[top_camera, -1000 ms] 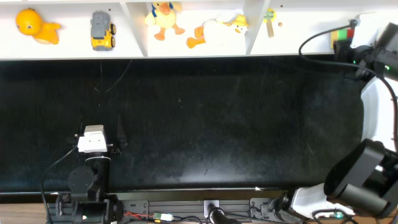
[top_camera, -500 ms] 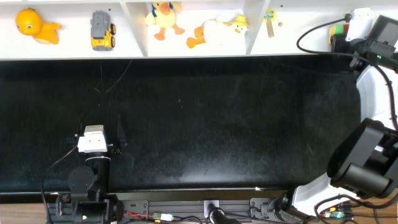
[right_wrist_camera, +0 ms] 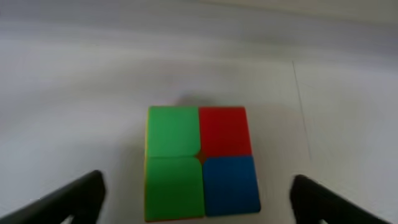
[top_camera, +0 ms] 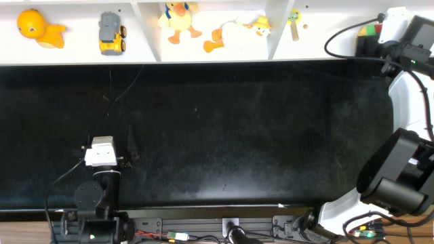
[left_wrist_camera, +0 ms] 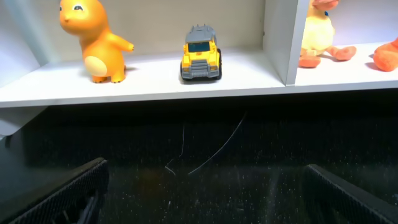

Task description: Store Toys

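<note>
Black tabletop, white shelf along its far edge. Left hand over the tabletop, fingers spread, facing the shelf. Right hand at the shelf's right end, fingers spread, pinching nothing. On the shelf: two plush ducks, one orange figure, one truck, one cube. Cube sits flat, no long axis. Right wrist view shows two green, one red and one blue tile; top view shows just a sliver.

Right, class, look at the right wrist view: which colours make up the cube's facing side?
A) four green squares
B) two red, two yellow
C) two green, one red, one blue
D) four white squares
C: the cube shows two green squares, one red and one blue on that side.
</note>
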Robot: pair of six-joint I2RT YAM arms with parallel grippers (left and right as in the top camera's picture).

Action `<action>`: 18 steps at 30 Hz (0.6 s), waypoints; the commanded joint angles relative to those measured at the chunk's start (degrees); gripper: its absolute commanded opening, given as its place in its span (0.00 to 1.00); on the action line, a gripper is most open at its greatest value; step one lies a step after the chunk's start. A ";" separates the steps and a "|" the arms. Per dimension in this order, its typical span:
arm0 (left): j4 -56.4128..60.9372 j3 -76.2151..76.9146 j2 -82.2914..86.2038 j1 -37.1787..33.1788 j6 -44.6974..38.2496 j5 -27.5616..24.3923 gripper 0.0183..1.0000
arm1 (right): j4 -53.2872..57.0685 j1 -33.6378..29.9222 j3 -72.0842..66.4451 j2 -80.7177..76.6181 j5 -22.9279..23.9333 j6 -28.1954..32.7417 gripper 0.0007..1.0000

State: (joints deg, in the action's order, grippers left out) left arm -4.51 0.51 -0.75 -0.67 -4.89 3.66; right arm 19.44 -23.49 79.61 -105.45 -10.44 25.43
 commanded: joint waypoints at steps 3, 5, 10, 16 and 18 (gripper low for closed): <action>-0.15 -0.04 0.59 0.37 -1.09 -0.37 1.00 | -1.03 0.24 1.81 0.20 0.22 -0.22 1.00; -0.15 -0.04 0.61 0.37 -1.09 -0.37 1.00 | -1.03 0.33 1.81 0.72 1.42 -1.51 1.00; -0.15 -0.04 0.59 0.37 -1.09 -0.37 1.00 | -1.53 0.33 -0.44 4.00 2.56 -2.60 1.00; -0.15 -0.04 0.59 0.37 -1.09 -0.37 1.00 | -5.88 0.33 -10.19 11.87 3.08 -3.23 1.00; -0.15 -0.04 0.59 0.37 -1.09 -0.37 1.00 | -6.27 0.26 -13.55 14.82 3.06 -3.32 0.99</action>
State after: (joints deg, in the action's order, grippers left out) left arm -4.51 0.51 -0.75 -0.67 -4.89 3.64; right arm 13.89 -23.49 69.32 -95.29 -7.70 22.98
